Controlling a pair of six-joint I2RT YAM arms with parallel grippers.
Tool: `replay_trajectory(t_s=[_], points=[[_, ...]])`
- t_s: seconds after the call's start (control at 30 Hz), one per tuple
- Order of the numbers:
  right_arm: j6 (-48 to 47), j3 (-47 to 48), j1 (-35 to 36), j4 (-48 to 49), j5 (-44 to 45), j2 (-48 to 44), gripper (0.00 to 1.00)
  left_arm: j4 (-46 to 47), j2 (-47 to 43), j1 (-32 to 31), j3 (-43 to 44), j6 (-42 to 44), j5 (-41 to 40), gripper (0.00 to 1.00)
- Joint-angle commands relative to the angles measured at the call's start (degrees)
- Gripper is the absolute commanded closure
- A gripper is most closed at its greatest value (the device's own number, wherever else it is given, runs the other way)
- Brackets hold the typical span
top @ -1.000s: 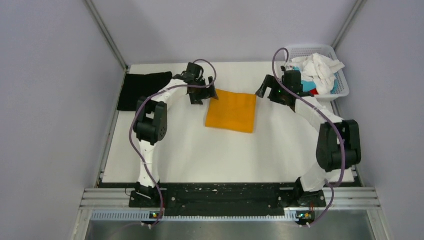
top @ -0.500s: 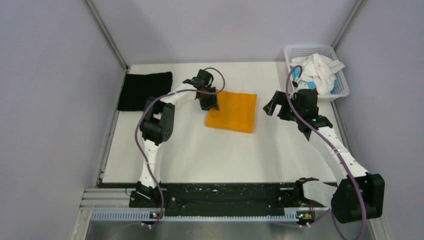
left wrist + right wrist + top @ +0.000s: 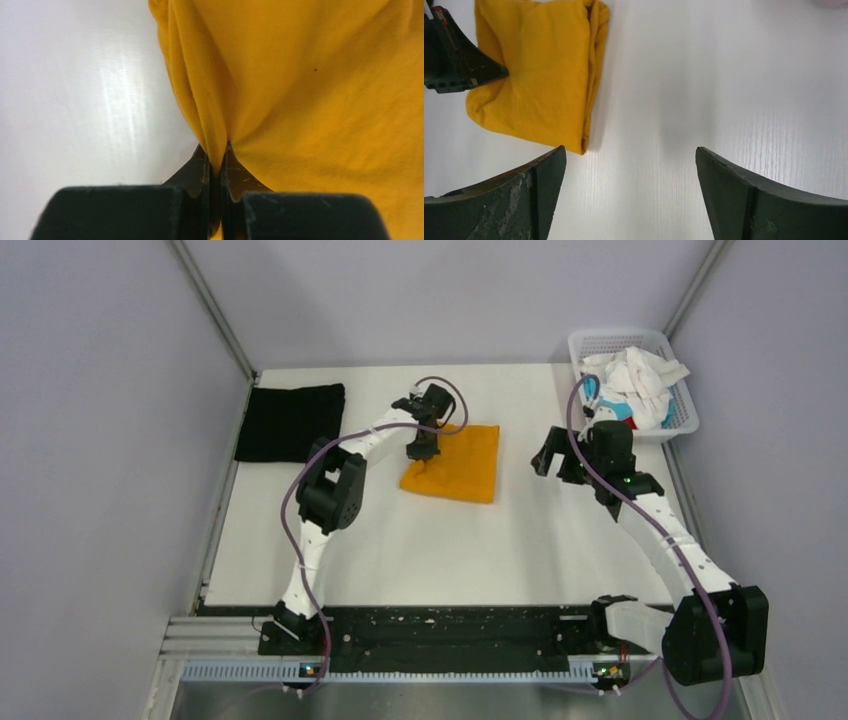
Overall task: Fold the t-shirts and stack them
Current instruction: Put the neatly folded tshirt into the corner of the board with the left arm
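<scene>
Folded mustard-orange t-shirt (image 3: 455, 468) lies on counter (image 3: 450, 550), just toward 12 o'clock of centre. Left end effector (image 3: 424, 447) is closed on the middle of its 9 o'clock edge, a bunched fold of cloth pinched between the fingertips. Right end effector (image 3: 552, 455) hangs at 3 o'clock of the shirt, apart from it, jaws wide, nothing between them. Folded black t-shirt (image 3: 290, 422) lies flat at counter's 10 o'clock corner. White mesh basket (image 3: 620, 338) sits at 2 o'clock corner, holding crumpled white t-shirt (image 3: 635, 375) over bits of blue and red.
</scene>
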Motion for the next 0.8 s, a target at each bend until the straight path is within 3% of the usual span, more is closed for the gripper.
replay_trajectory(t_s=[0.0,0.17,0.4,0.77], points=[[-1.56,0.57,-0.21,1.20,0.22,1.28,0.01,-4.28,-2.95,1.76,-0.21,4.98,-16.53,1.00],[-1.78,0.13,-0.19,1.20,1.62,0.41,0.01,1.60,-8.53,4.87,-4.31,13.58,-18.85,1.00],[-2.29,0.03,-0.19,1.68,5.38,-0.76,0.01,7.76,-13.45,9.69,-3.45,24.75,-23.09,1.00],[-3.28,-1.63,-0.17,2.63,9.02,-4.66,0.01,12.50,-13.85,18.34,4.62,37.96,-25.45,1.00]])
